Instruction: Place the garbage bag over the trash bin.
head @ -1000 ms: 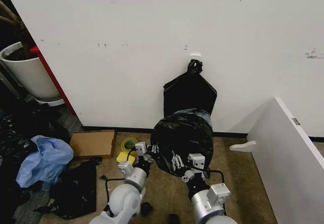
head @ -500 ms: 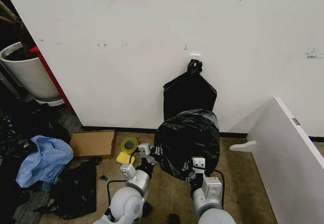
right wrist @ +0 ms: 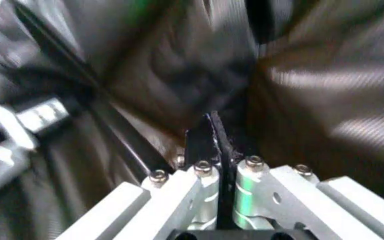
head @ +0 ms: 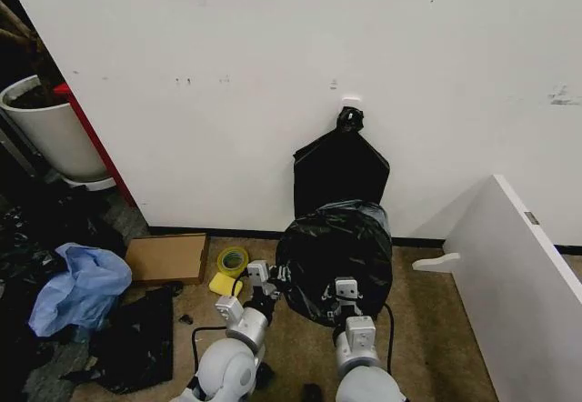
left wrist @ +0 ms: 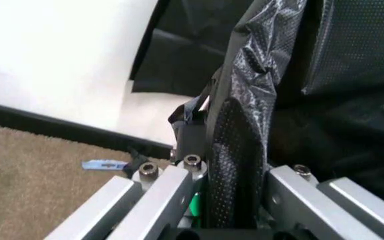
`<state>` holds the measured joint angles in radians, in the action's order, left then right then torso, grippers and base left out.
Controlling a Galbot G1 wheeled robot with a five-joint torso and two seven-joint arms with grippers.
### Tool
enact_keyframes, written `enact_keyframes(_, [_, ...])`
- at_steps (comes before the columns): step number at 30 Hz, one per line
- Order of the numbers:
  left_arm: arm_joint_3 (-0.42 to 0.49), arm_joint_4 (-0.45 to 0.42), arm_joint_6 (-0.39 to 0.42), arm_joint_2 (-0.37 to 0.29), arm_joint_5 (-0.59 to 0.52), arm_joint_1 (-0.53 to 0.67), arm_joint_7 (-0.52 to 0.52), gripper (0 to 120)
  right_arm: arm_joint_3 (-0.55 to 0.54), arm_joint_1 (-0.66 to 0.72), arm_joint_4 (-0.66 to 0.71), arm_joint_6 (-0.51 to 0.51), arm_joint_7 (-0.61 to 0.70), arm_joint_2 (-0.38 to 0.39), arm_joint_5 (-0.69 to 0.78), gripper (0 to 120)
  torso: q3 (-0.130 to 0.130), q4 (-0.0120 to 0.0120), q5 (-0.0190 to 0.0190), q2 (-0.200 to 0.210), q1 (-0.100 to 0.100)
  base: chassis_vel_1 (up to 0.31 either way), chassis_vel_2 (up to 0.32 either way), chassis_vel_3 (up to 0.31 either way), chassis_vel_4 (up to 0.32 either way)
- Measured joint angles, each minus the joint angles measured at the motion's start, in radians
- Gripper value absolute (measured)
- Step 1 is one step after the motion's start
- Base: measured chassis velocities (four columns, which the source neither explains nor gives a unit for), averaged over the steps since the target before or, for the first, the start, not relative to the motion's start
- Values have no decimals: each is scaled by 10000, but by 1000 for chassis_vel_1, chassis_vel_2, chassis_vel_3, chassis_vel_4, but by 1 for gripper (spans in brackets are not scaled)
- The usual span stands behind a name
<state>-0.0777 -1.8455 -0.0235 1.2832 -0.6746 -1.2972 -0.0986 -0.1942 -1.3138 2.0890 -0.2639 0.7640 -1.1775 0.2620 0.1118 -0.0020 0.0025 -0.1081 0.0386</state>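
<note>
The garbage bag (head: 335, 255), glossy crinkled black plastic, stands as a rounded mound on the floor by the wall. The trash bin is hidden under it. My left gripper (head: 270, 273) holds the bag's left edge, and the left wrist view shows a fold of the garbage bag (left wrist: 235, 145) pinched in the left gripper (left wrist: 242, 169). My right gripper (head: 346, 286) is at the bag's front lower edge. In the right wrist view the right gripper (right wrist: 222, 165) is shut on a thin strip of film, with the garbage bag (right wrist: 178, 75) billowing all around.
A flat black bag with a knotted top (head: 341, 170) hangs on the wall just behind. Cardboard (head: 166, 256), a yellow tape roll (head: 232, 259), a blue plastic bag (head: 82, 288) and black bags (head: 136, 338) lie left. A white planter pot (head: 50, 134) stands far left, a white panel (head: 518, 275) right.
The bag has spread wider and settled lower against the wall. My right arm has drawn in toward the centre, and the left gripper has shifted slightly right with the bag's edge.
</note>
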Motion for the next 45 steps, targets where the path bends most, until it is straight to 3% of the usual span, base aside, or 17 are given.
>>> enact_keyframes(6, [127, 549, -102, 156, -8, 255, -8, 0, -349, 769, -378, -295, 199, -236, -165, 0, 0, 0, 0, 0, 0, 0, 0, 0, 0])
enact_keyframes(18, [602, 1194, -765, 387, 753, 349, 224, 0, -583, 3029, -1775, -2163, 1997, -630, 2175, 0, 1, 1, 1, 0, 1, 0, 0, 0, 0])
enact_keyframes(29, [423, 1082, -1561, 276, 1668, 19, 169, 0, -204, 3230, -2936, -2355, 2182, -323, 2002, 0, 0, 0, 2, 1, 0, 0, 0, 0, 0])
enact_keyframes(45, [577, 1021, -1595, 169, 1856, 1, 246, 0, 597, 3107, -3897, -1980, 1652, -302, 1190, 0, 0, 0, 2, 1, 0, 0, 0, 0, 0])
